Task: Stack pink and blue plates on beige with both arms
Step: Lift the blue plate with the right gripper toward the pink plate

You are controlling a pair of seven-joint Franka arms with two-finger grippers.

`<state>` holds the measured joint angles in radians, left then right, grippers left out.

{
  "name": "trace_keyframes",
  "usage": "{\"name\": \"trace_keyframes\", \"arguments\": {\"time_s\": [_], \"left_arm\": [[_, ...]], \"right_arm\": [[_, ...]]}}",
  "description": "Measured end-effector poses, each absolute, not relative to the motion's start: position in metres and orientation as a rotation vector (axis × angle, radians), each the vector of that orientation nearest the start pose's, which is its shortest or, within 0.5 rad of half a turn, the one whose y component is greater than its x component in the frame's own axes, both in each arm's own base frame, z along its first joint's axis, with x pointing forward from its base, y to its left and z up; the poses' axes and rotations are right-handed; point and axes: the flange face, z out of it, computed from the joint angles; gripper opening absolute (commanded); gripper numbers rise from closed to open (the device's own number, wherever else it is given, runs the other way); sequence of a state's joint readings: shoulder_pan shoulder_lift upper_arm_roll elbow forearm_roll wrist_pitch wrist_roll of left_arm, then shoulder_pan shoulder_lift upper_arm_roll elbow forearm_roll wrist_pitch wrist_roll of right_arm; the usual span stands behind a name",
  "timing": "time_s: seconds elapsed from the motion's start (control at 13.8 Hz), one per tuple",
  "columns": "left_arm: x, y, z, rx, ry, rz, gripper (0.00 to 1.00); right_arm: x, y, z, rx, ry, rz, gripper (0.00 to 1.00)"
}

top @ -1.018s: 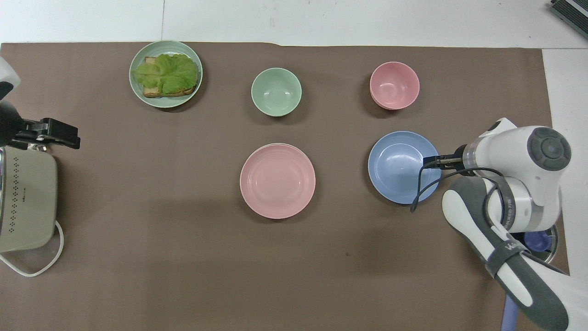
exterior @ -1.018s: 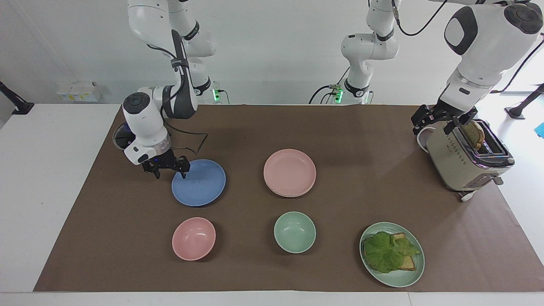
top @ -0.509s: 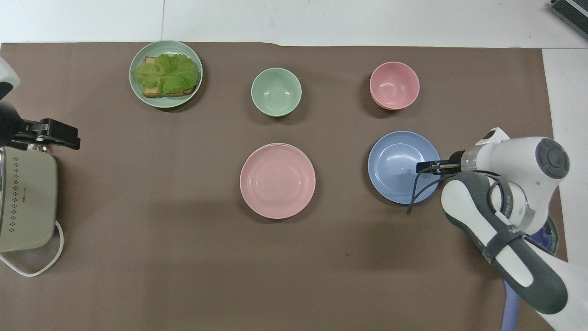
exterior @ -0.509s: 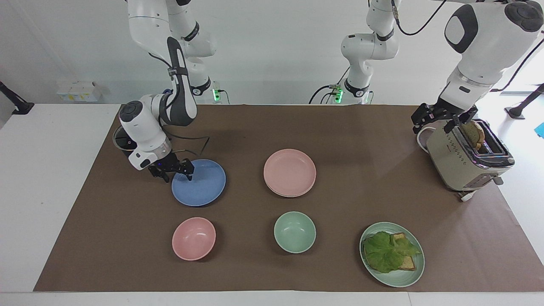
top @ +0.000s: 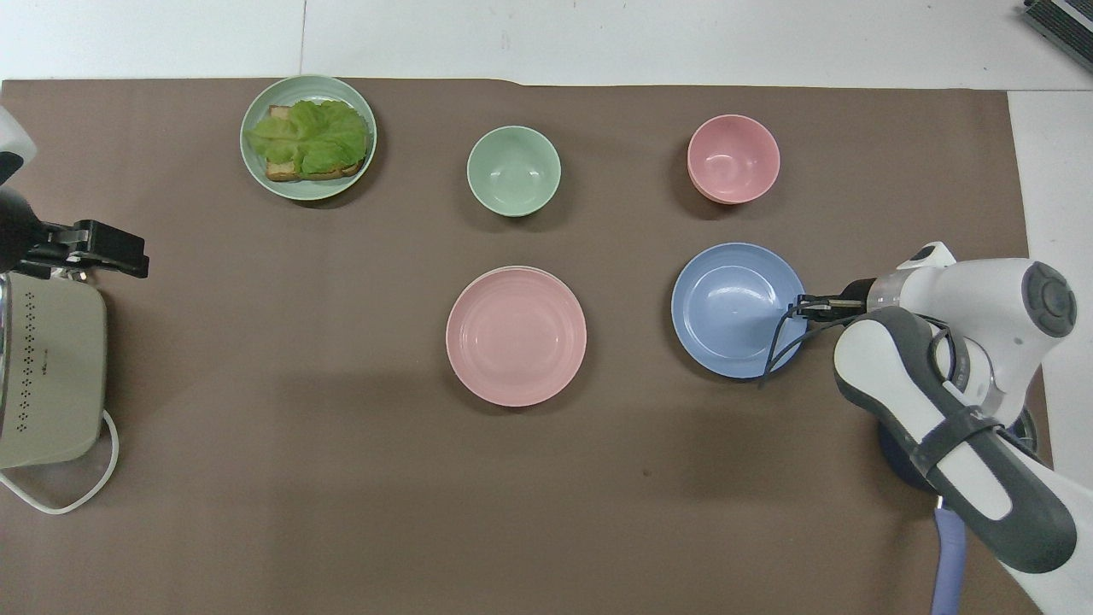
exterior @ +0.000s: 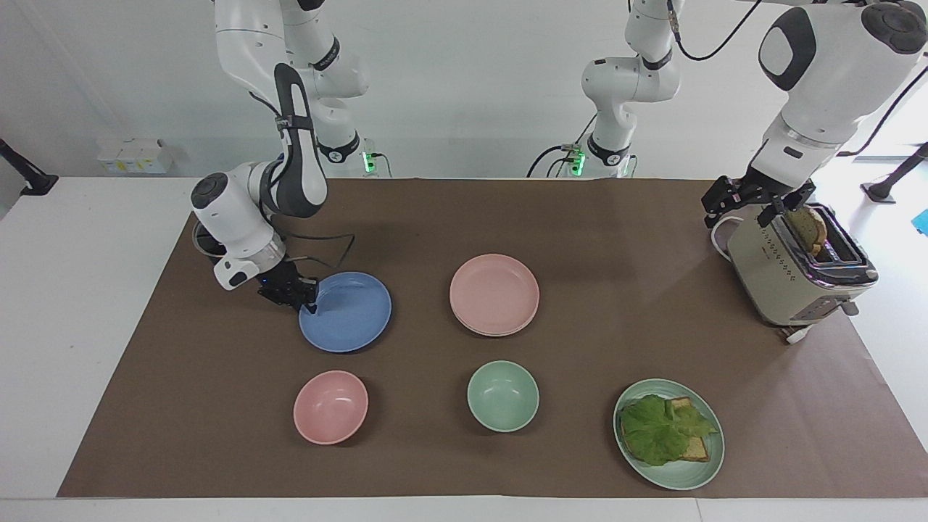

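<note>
The blue plate point(exterior: 351, 313) point(top: 734, 312) lies on the brown mat toward the right arm's end. My right gripper point(exterior: 308, 303) point(top: 803, 307) is down at the plate's rim, on the side toward that end, and shut on it. The pink plate point(exterior: 494, 291) point(top: 516, 335) rests mid-table on top of the beige plate point(exterior: 484, 332), of which only a thin rim shows. My left gripper point(exterior: 757, 203) point(top: 111, 248) hangs open over the toaster with nothing in it and waits.
A cream toaster point(exterior: 797, 275) point(top: 43, 376) with a bread slice stands at the left arm's end. Farther from the robots sit a pink bowl point(exterior: 330, 407), a green bowl point(exterior: 502, 396) and a green plate with lettuce and bread point(exterior: 670, 435).
My right gripper dropped onto the blue plate's rim and shut on it. The plate slid a little toward the pink plate. The left arm stayed put.
</note>
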<state>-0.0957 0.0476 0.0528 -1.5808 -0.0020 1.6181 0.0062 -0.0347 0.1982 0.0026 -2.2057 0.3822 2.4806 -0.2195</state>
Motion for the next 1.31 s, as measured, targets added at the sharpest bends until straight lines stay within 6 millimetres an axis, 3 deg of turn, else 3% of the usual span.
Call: {"name": "trace_keyframes", "arguments": {"time_s": [0.44, 0.87, 1.09, 1.31], "left_arm": [[0.572, -0.025, 0.597, -3.140, 0.077, 0.016, 1.00], [0.572, -0.025, 0.597, -3.140, 0.077, 0.016, 1.00], [0.572, -0.025, 0.597, -3.140, 0.077, 0.016, 1.00], [0.572, -0.025, 0.597, -3.140, 0.077, 0.016, 1.00]], "right_arm": [[0.562, -0.017, 0.318, -2.885, 0.153, -0.202, 0.00], [0.565, 0.007, 0.388, -2.833, 0.048, -0.179, 0.00], [0.561, 0.057, 0.393, -2.814, 0.035, -0.134, 0.00], [0.552, 0.139, 0.395, -2.801, 0.134, -0.121, 0.00]]}}
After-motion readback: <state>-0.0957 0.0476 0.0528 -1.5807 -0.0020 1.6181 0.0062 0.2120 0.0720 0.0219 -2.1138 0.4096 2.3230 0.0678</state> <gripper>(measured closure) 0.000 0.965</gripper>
